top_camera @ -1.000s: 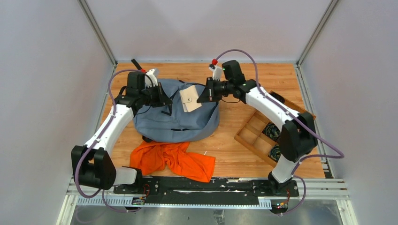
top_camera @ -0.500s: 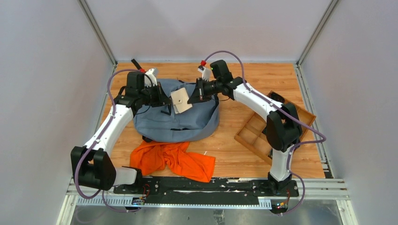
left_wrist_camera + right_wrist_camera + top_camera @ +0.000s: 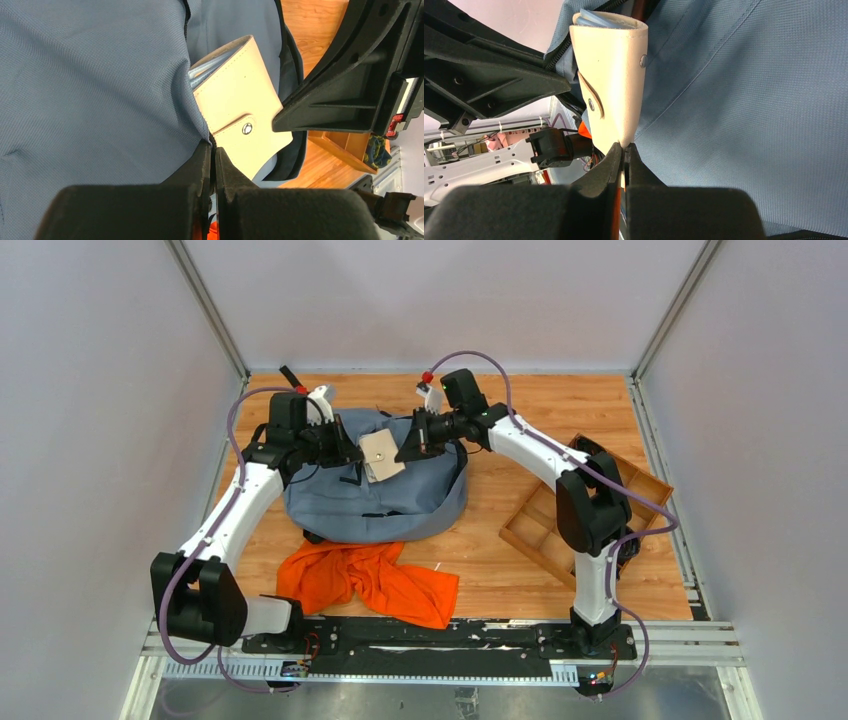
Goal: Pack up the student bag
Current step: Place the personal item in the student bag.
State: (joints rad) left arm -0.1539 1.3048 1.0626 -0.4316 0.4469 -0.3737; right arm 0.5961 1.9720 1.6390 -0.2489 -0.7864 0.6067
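Observation:
The grey-blue student bag point(image 3: 400, 495) lies flat at mid-table, its opening at the far end. My right gripper point(image 3: 400, 452) is shut on the corner of a cream snap wallet point(image 3: 380, 454), whose far end sits in the bag's opening. In the right wrist view the wallet point(image 3: 611, 85) rises from the gripper point(image 3: 623, 148) against the bag point(image 3: 744, 115). My left gripper point(image 3: 352, 453) is shut on the bag's fabric edge beside the opening. In the left wrist view that gripper point(image 3: 214, 148) pinches the bag point(image 3: 90, 85) next to the wallet point(image 3: 240, 120).
An orange cloth point(image 3: 368, 580) lies crumpled in front of the bag. A wooden compartment tray point(image 3: 545, 530) with small dark items stands at the right, partly behind the right arm. White enclosure walls close in on three sides.
My right gripper has carried the wallet slightly leftward, closer to the left gripper. The left gripper has held still on the fabric.

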